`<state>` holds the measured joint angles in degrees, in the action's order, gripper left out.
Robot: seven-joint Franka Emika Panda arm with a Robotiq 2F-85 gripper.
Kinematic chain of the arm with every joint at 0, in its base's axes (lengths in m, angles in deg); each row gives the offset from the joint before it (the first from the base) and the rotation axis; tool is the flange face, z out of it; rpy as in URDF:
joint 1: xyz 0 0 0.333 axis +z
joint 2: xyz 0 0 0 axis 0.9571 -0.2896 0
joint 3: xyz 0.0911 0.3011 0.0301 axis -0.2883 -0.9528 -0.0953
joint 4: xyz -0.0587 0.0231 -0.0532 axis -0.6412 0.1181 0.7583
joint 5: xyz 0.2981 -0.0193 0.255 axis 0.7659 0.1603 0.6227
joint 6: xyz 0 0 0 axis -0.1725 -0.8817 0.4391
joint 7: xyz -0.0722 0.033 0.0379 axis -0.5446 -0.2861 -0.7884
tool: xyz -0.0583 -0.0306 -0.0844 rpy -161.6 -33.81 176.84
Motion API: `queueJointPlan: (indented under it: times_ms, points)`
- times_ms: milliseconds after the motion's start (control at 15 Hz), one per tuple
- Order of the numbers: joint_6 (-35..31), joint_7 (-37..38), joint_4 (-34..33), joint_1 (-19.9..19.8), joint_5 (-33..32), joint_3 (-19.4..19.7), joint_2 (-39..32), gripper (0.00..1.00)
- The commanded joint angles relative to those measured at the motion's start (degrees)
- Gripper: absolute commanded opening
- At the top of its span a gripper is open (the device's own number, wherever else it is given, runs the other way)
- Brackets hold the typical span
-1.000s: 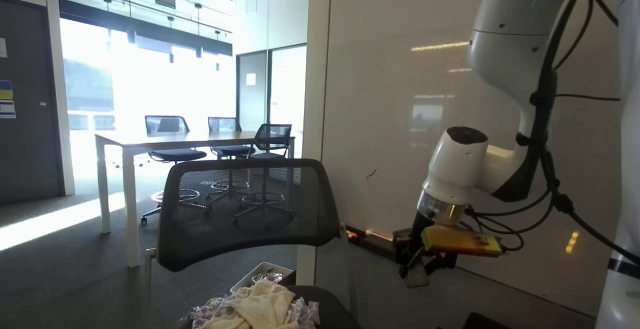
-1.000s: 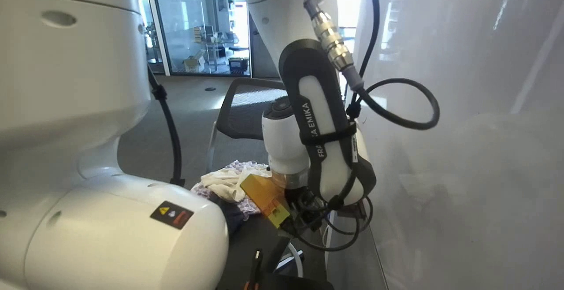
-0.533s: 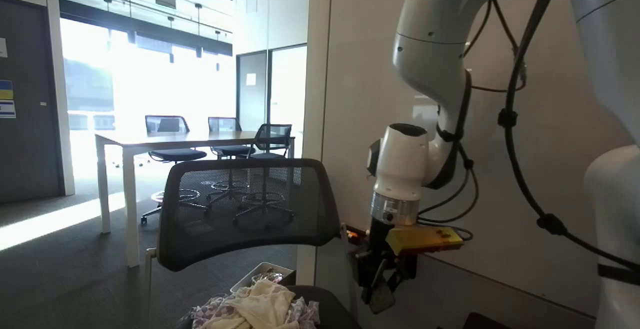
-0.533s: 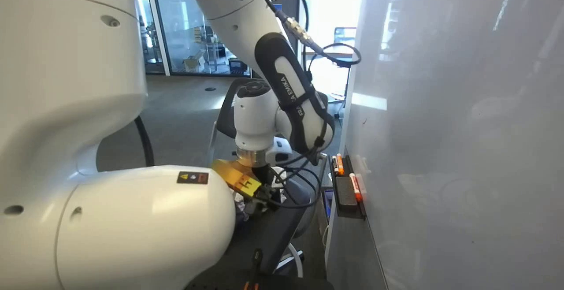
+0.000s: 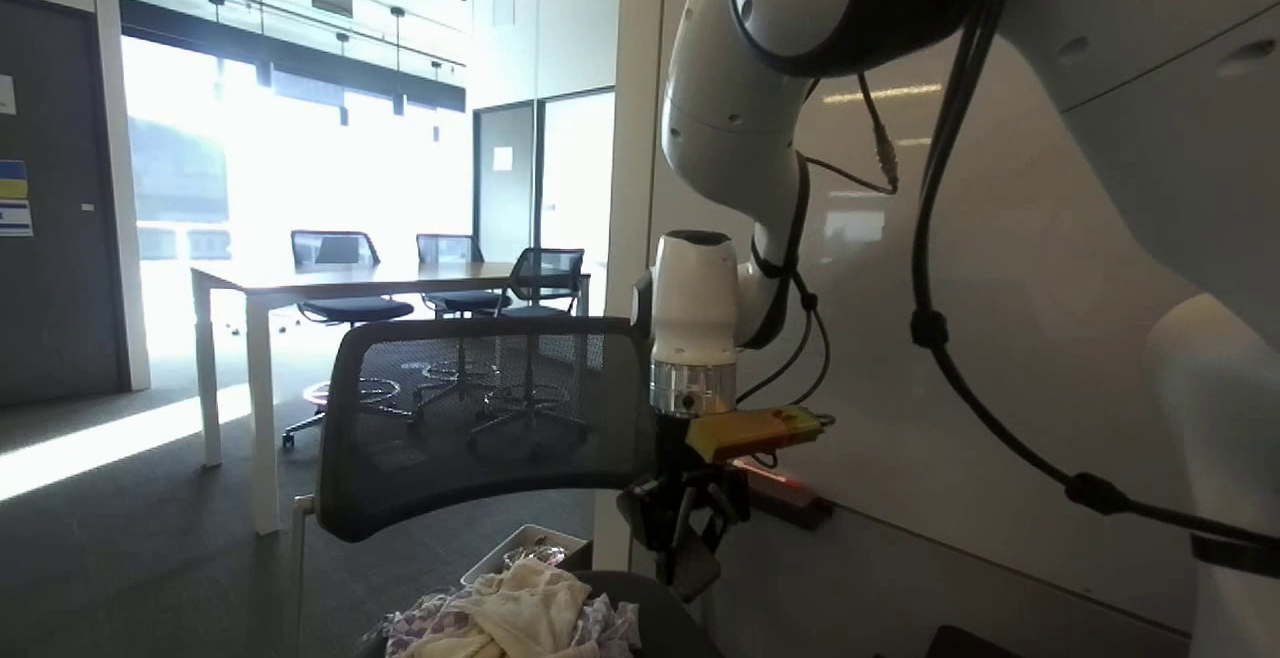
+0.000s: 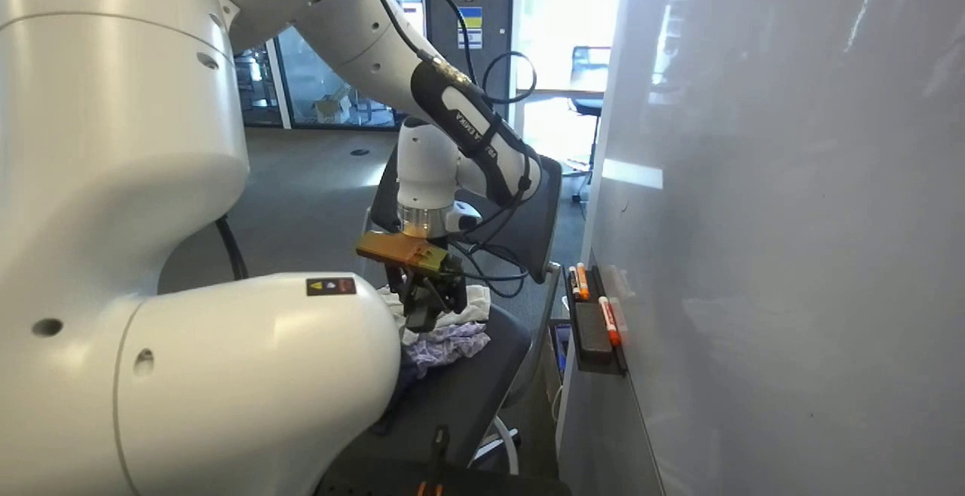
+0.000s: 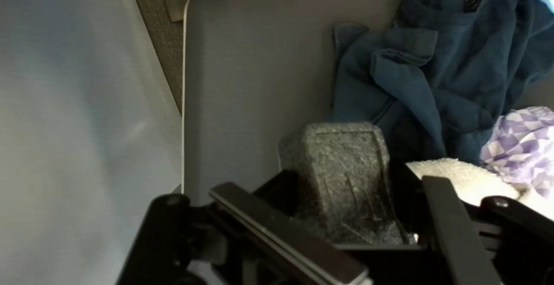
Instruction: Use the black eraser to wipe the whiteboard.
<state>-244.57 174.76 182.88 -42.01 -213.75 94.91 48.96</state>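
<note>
My gripper (image 5: 684, 528) hangs over the chair seat, apart from the whiteboard, in both exterior views (image 6: 427, 292). In the wrist view, its fingers (image 7: 342, 185) are shut on a greyish-brown block with a worn, textured face, the eraser (image 7: 346, 168). The eraser also shows below the fingertips in both exterior views (image 5: 692, 570) (image 6: 422, 316). The whiteboard (image 6: 754, 217) is the large glossy pale panel beside the arm. It also stands behind the arm in an exterior view (image 5: 1050, 338). A small red scribble (image 6: 624, 207) is on it.
A dark ledge (image 6: 599, 368) on the whiteboard holds a dark oblong block (image 6: 593, 326), a red marker (image 6: 609, 320) and orange markers. The chair backrest (image 5: 490, 418) stands beside the gripper. Cream and purple cloths (image 5: 520, 608) and a navy garment (image 7: 415, 72) lie on the seat.
The arm has swung away from the whiteboard and over the chair, carrying the eraser. The ledge with the markers and dark block has come into view. The gripper has stayed shut.
</note>
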Motion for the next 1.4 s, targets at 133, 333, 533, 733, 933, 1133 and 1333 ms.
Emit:
queueJointPlan:
  times_ms: [133, 333, 533, 733, 933, 1133, 1333]
  points:
    - [-3.6, -1.3, -9.6, -13.4, -0.3, -8.0, -7.9, 0.34]
    - [-4.4, -1.9, -11.8, -17.2, -0.4, -11.2, -11.9, 0.34]
    - [-4.8, -1.9, -13.7, -19.3, -0.4, -13.1, -14.6, 0.34]
    - [-5.5, -1.7, -15.1, -20.7, -0.4, -14.7, -15.4, 0.84]
    - [-6.0, -1.7, -15.7, -22.0, 0.2, -16.0, -14.0, 0.98]
    - [-6.5, -1.4, -15.7, -22.8, 0.6, -16.4, -12.0, 1.0]
    - [-7.8, 0.6, -14.8, -22.6, -0.1, -15.5, -9.3, 1.0]
